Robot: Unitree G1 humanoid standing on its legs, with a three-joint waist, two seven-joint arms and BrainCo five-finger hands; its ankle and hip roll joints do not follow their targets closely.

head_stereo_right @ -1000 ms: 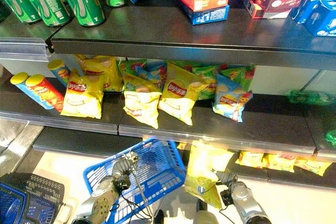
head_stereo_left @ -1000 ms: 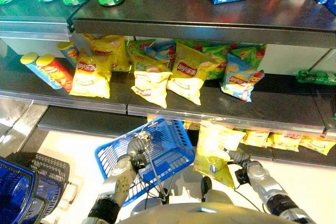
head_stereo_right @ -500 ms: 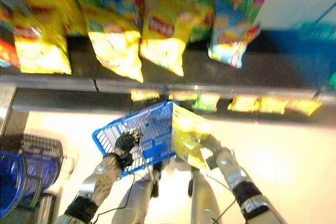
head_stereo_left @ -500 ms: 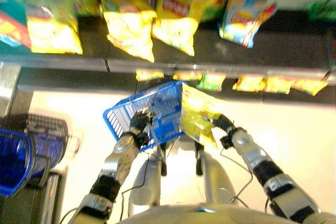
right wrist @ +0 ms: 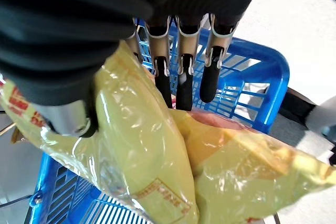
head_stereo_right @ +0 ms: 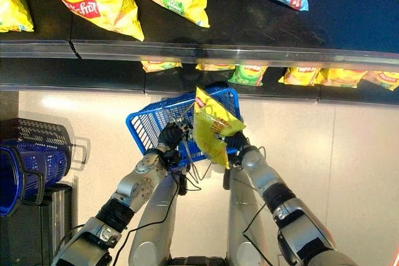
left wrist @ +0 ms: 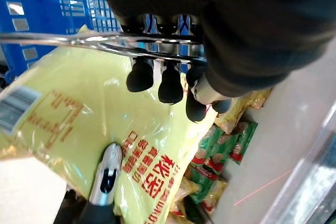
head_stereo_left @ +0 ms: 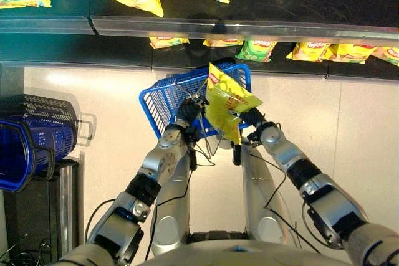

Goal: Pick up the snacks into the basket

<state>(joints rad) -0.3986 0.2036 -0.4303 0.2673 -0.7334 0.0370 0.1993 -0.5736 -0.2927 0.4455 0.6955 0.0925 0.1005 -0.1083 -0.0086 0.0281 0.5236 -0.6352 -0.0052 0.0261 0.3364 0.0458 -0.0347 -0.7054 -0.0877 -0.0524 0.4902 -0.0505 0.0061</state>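
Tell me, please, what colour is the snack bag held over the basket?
The snack bag is yellow with red print, clearest in the left wrist view.

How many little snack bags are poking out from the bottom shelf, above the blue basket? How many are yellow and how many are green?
Yellow snack bags: 5
Green snack bags: 1
Total: 6

Both arms reach forward, left hand [head_stereo_left: 187, 111] and right hand [head_stereo_left: 252, 118] curled (gripping).
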